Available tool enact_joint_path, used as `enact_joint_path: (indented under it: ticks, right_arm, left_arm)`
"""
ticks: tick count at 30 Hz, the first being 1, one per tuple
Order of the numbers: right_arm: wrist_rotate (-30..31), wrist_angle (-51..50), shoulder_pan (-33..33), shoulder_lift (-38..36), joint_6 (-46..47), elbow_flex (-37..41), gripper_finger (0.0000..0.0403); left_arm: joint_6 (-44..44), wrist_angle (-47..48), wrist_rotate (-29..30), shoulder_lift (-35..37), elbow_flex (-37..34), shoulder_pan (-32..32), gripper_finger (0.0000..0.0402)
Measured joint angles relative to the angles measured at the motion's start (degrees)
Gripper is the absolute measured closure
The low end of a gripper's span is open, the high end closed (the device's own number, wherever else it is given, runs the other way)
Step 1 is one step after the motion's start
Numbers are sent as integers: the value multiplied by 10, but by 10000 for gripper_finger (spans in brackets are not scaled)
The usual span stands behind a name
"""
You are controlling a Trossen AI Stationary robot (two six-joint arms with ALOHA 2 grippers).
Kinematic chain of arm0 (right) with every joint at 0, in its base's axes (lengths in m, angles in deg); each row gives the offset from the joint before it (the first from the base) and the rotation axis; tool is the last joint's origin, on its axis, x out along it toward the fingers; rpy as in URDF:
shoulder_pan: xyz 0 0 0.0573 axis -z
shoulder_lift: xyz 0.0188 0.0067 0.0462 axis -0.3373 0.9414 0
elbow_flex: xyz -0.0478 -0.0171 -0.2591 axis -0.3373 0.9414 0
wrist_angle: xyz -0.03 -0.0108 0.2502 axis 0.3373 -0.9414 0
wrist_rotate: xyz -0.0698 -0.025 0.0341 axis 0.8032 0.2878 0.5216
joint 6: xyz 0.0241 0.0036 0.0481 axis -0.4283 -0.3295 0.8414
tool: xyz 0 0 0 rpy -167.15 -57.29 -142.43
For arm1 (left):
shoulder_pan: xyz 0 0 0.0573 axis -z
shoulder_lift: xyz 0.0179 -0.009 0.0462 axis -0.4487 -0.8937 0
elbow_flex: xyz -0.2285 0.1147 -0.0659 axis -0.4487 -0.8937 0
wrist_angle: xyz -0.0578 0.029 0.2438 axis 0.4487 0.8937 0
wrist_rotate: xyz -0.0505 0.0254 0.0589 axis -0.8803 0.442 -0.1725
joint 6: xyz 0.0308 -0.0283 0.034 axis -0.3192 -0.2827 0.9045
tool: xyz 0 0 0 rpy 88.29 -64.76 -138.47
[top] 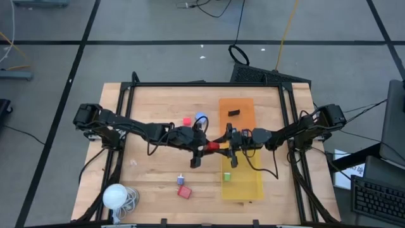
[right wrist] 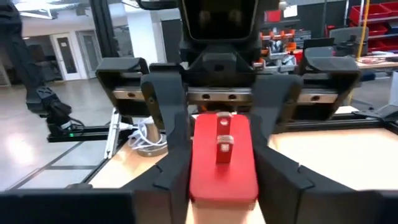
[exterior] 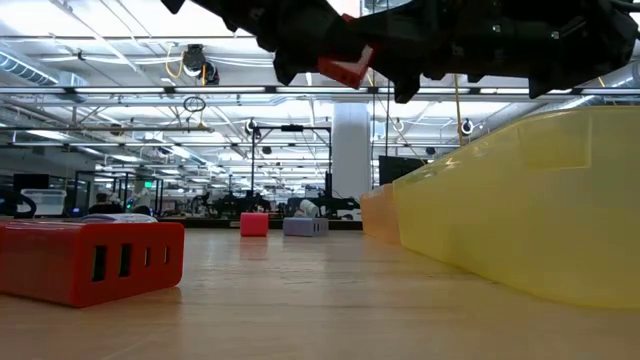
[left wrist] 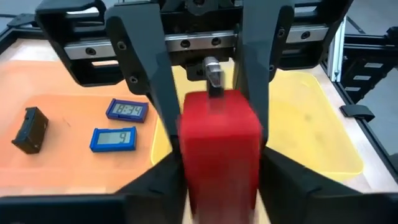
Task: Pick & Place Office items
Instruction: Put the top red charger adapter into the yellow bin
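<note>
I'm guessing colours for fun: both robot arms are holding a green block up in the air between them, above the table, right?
Not quite. The block is red, not green; the left wrist view shows its colour plainly. The rest holds: the left gripper and the right gripper meet at it, jaws on either side, up above the table.

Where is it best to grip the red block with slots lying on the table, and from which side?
Probably from straight above: the red block with slots lies flat and low on the table, with its top free. Close the tool on two opposite upright sides, at mid-length, where they look flat and parallel.
</note>
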Motion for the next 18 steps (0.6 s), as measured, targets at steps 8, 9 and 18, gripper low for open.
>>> enact_joint_path:
  ticks: [8, 9, 18]
  right_arm:
    - [-42, -6, 0, 0, -8, 0, 288]
    - [-43, -7, 0, 0, -8, 0, 288]
    - [-42, -23, 1, -1, -6, 0, 288]
  left_arm:
    - [6, -2, 0, 0, 0, -2, 155]
    - [6, -2, 1, 0, 0, -2, 150]
    - [35, 42, 2, 37, 0, -2, 132]
